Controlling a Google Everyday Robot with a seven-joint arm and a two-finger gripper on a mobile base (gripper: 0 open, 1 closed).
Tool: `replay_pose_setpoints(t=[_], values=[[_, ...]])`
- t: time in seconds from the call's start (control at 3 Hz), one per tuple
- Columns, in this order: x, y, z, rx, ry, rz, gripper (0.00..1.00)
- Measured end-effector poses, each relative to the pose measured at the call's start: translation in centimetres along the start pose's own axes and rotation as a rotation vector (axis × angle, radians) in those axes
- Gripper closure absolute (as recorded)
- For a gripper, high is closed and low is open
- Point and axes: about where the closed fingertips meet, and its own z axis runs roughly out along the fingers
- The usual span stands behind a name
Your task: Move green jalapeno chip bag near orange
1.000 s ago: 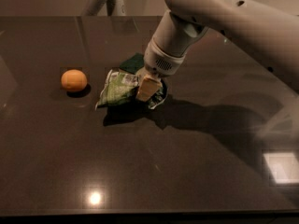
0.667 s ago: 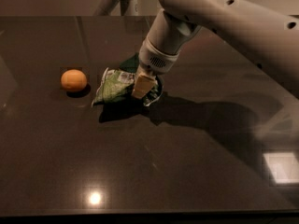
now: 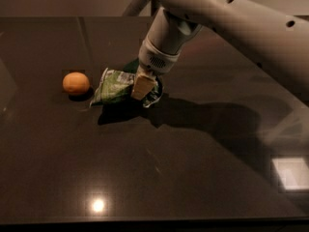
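Note:
The green jalapeno chip bag is crumpled on the dark table, left of centre. The orange sits just to its left, a small gap apart. My gripper comes down from the upper right and is opening at the bag's right part; one tan finger shows in front of the bag. The bag's right end is partly hidden behind the finger. The bag looks slightly lifted, with its shadow on the table below it.
The white arm crosses the upper right of the view. Its shadow lies on the table to the right of the bag. A bright light reflection shows near the front edge.
The gripper has moved left with the bag in it. The bag is now closer to the orange. The orange has not moved.

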Motion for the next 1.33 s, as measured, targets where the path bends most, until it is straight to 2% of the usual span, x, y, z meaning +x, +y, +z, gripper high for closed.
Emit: replay_pose_setpoints(t=[0.67,1.0,1.33], values=[[-0.42,0.02,0.21,-0.005,-0.011,-0.006,0.14],[-0.50,0.10,0.26,-0.006,-0.010,-0.008,0.00],[-0.50,0.10,0.26,-0.006,-0.010,-0.008,0.00]])
